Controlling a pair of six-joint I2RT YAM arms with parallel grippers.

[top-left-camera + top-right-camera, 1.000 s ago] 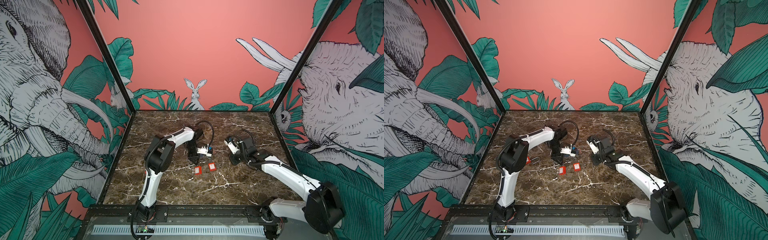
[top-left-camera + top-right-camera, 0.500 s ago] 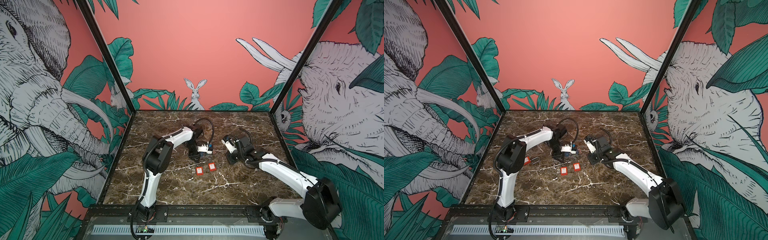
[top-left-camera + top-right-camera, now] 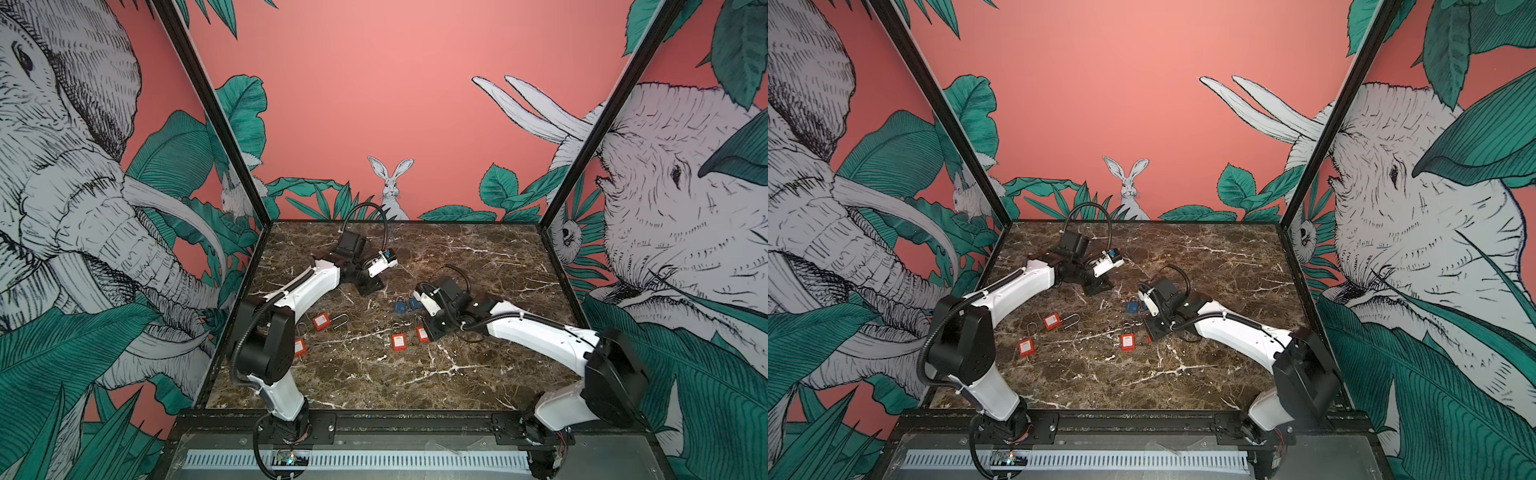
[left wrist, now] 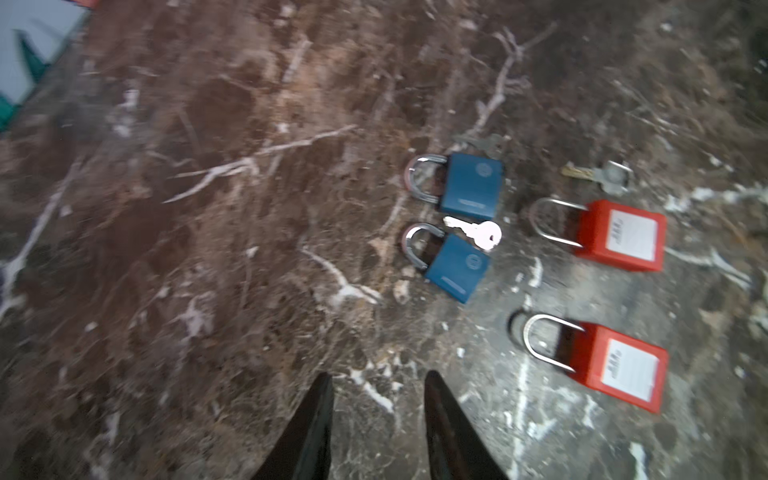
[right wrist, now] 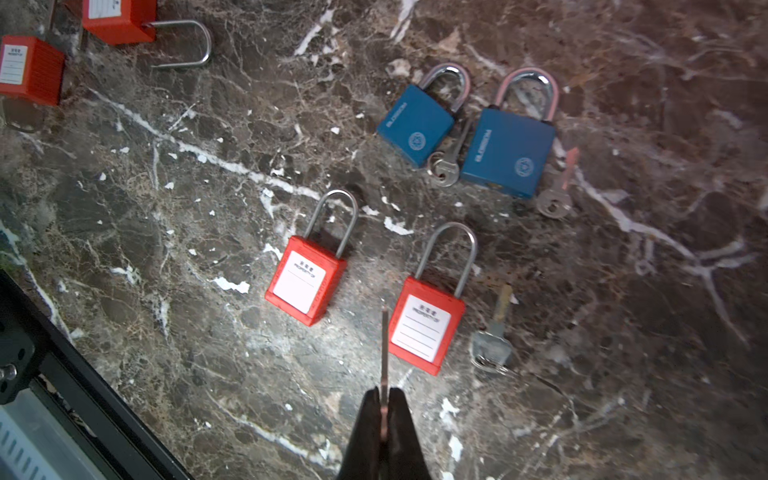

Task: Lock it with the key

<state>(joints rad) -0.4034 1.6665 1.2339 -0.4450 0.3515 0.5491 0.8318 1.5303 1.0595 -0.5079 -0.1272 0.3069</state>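
The left tool has withdrawn, released (nothing held), and the right tool, clenched on the key, now nears a red padlock for insertion.

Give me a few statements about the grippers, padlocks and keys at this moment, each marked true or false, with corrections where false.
1. The right gripper is shut on a thin metal key. True.
2. Two blue square-bodied padlocks lie side by side with a silver key between them. True.
3. The left gripper holds one of the blue padlocks. False: its jaws stand apart, empty, above the dark marble table.
4. Only two red plastic padlocks lie on the table. False: a top view shows four red padlocks.
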